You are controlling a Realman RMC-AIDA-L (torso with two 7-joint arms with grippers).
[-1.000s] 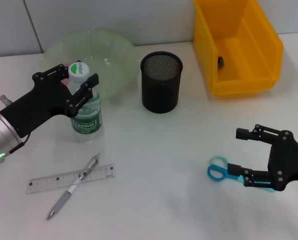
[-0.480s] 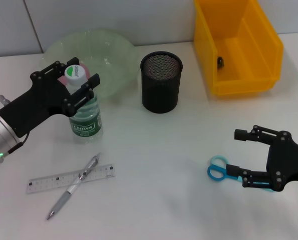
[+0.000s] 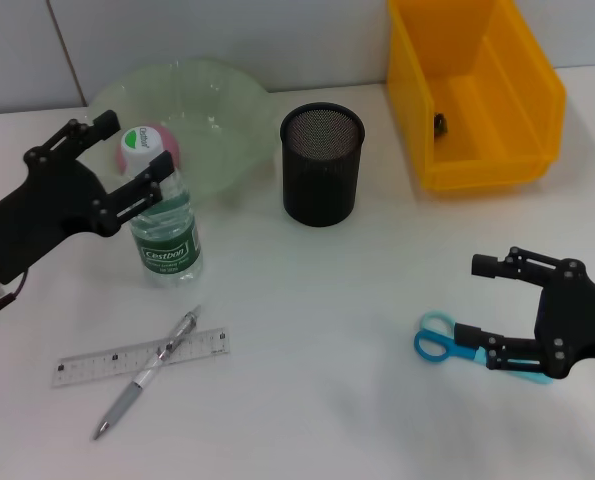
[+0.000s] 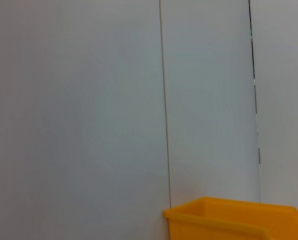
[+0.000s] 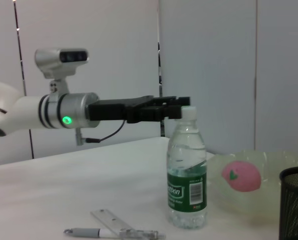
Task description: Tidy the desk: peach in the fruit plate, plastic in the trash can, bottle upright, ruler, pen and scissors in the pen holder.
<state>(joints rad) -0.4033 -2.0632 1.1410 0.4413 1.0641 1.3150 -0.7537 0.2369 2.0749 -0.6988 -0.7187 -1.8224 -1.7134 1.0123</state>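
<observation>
Left hand (image 3: 110, 156) wide beside 1 upright bottle (image 3: 163, 225); right hand (image 3: 497, 312) apparently wide over 1 scissors (image 3: 440, 344).

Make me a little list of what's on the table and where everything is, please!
bottle: standing upright, in front of the fruit plate
peach: in the green fruit plate
pen holder: black mesh, nothing visible inside
ruler: flat on the table, pen lying across it
scissors: blue, flat on the table
trash can: yellow bin, small dark thing inside
left hand: open, beside the bottle cap, not gripping
right hand: open, over the scissors
</observation>
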